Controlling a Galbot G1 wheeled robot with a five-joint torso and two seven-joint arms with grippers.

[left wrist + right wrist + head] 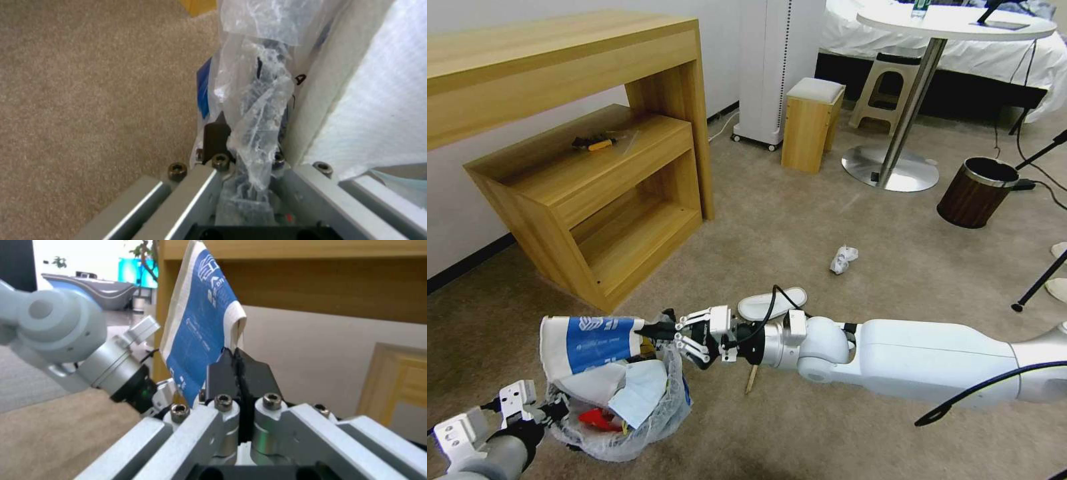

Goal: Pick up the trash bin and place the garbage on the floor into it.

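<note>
Beige carpet point(800, 220) covers the floor of a room with a wooden desk point(560, 60) along the wall on the robot's left and a brown wood-look bin point(975, 192) standing well off to the right near a round white table point(954, 23). The right arm reaches across the lower part of the head view, its long axis running level from right to left. Its right gripper point(657, 331) has both black pads pressed together on the edge of a flattened blue-and-white paper cup point(590, 343), which lies lengthwise in line with the arm, pointing away toward the robot's left above the bin's mouth. Just below it the trash bin point(627, 413) is hard to read: the crinkly bag and the tissue and red wrapper inside hide its dark body. The left gripper point(550, 410) pinches the bag-lined rim at the bin's left side, fingers closed on the plastic. On the carpet, a white slipper point(770, 303) and a wooden stick point(752, 380) are partly hidden by the right wrist, and a white wad point(843, 259) lies further off.
</note>
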